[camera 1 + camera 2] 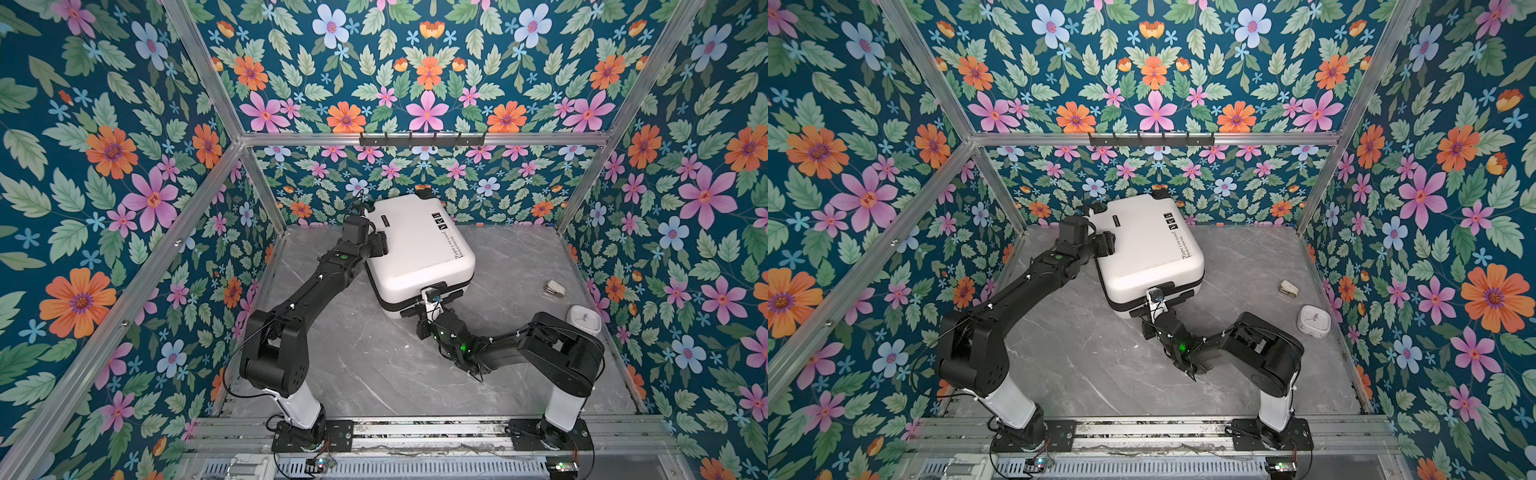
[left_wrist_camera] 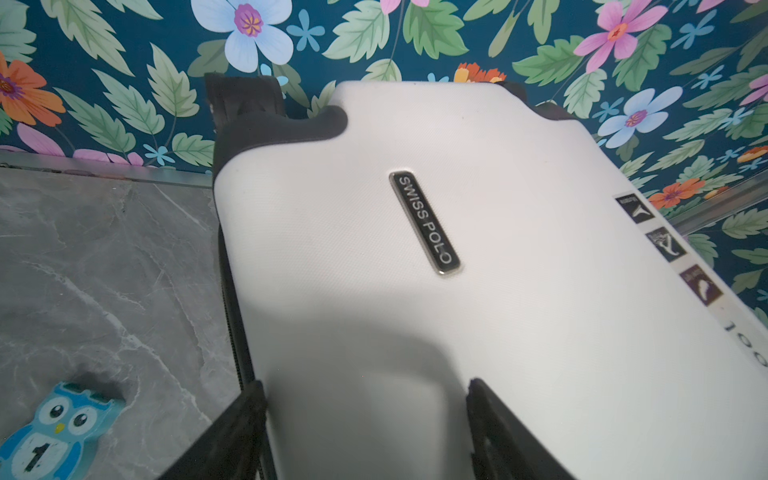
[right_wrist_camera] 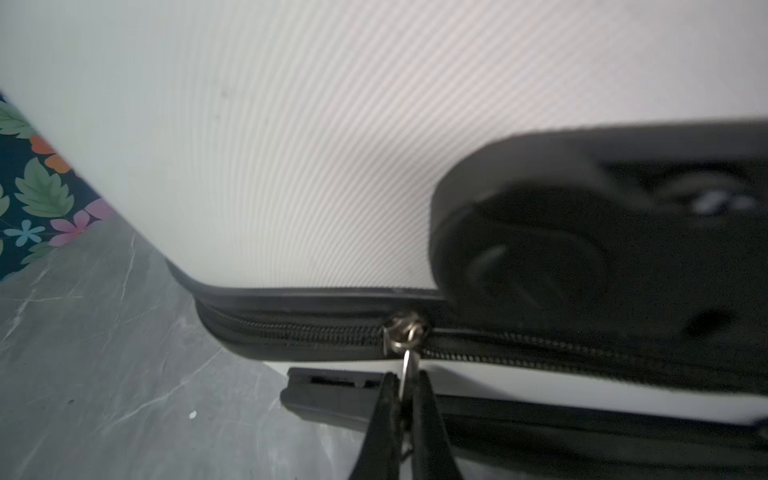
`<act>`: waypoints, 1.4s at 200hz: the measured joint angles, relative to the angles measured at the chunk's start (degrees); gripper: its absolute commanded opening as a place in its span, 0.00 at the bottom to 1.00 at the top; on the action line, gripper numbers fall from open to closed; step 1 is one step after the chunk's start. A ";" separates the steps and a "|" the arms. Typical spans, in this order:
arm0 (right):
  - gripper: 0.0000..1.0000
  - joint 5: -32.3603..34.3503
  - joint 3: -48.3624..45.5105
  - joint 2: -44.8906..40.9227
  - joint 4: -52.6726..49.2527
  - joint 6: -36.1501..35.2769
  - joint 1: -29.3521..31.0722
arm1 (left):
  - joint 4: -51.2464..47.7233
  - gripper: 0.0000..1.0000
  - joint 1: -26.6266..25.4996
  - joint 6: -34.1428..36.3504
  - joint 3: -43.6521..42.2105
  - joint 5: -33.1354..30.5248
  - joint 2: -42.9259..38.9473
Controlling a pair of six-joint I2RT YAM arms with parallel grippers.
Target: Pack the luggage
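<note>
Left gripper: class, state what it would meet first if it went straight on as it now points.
The left gripper would likely meet the luggage lid first, near its badge; depth unclear.

Finely ribbed matt white plastic on luggage [image 3: 291, 145]; shiny metal zipper pull [image 3: 408, 361] pinched in right gripper [image 3: 405, 380]; smooth grey marble-look tabletop [image 3: 104, 374] beneath.
</note>
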 measured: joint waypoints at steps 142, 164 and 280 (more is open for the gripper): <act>0.00 -2.51 -10.10 -4.35 7.54 4.94 -4.61 | 2.99 0.60 1.09 -0.55 -0.96 2.49 1.42; 0.00 -2.49 -11.56 -5.16 8.35 7.08 -5.35 | 4.35 0.58 1.27 -1.16 -1.31 3.13 2.01; 0.00 5.20 -14.21 -3.23 14.75 14.36 -1.79 | 7.37 0.51 1.46 -1.77 -2.16 2.84 2.62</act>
